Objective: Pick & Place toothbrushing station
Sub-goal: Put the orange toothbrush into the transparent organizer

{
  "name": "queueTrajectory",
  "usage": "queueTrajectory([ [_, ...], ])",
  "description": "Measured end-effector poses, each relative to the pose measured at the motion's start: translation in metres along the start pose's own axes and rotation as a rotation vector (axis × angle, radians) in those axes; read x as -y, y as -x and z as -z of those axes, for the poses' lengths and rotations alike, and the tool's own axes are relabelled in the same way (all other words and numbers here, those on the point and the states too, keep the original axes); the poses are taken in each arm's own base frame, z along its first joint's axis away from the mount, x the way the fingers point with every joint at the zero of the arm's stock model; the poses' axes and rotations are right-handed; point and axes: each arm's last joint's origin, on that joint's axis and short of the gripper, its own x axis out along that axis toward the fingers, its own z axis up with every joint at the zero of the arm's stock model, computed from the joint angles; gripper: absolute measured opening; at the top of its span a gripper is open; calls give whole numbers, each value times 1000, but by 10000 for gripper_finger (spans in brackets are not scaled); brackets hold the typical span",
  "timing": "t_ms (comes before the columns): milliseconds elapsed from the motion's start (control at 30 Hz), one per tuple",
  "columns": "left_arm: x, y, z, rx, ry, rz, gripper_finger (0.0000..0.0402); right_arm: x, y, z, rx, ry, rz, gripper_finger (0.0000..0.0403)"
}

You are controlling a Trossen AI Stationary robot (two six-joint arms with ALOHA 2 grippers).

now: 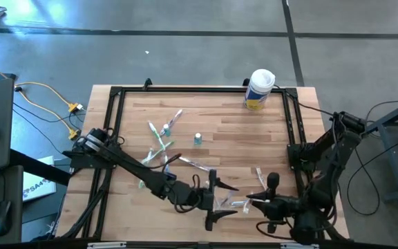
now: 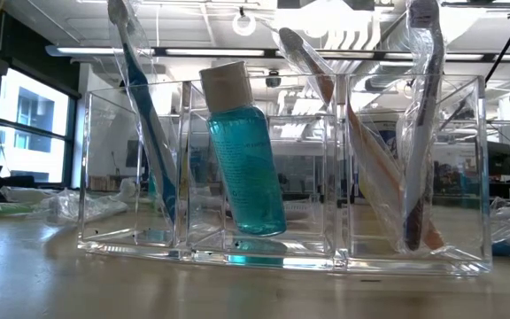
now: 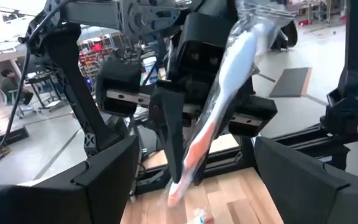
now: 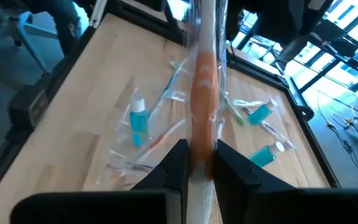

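My right gripper (image 1: 256, 200) (image 4: 199, 160), near the table's front edge, is shut on a wrapped toothbrush (image 4: 204, 74) (image 3: 229, 81) with a white and orange handle. My left gripper (image 1: 214, 200) faces it from the left, open wide, one finger on either side of the brush without touching it. A clear holder (image 2: 282, 168) stands on the table. Wrapped toothbrushes (image 2: 144, 115) (image 2: 419, 133) lean in its outer compartments, and a teal bottle (image 2: 244, 155) leans in the middle one. More wrapped brushes (image 1: 161, 142) and teal tubes (image 1: 197, 138) (image 4: 138, 121) lie flat on the table. My right gripper pinches the wrapped toothbrush between its two fingers, on the handle just below the orange stretch (image 4: 201, 140). The fingers come from the table's right, slanting a little downward. The brush stands tilted, its long end (image 3: 257, 25) rising past the fingers and its short end (image 3: 178, 190) below them.
A large white canister with a yellow label (image 1: 260, 88) stands at the far right. A black frame (image 1: 116, 124) runs along the table's sides. Cables (image 1: 43, 97) lie on the floor to the left.
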Motion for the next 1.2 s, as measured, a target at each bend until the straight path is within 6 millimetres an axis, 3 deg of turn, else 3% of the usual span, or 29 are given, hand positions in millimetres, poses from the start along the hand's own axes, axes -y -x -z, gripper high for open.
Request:
queueTrajectory([
  [500, -4, -2, 2, -14, 13, -9, 317, 13, -22, -8, -6, -21, 57, 41],
  [933, -4, -2, 2, -10, 16, -10, 317, 21, -39, -17, -15, -29, -37, 41],
  [1067, -5, -2, 2, -14, 17, -37, 298, 21, -40, -17, -19, -30, -46, 41],
  [1200, -6, -2, 2, -19, 18, -55, 252, 21, -40, -17, -19, -28, -46, 41],
])
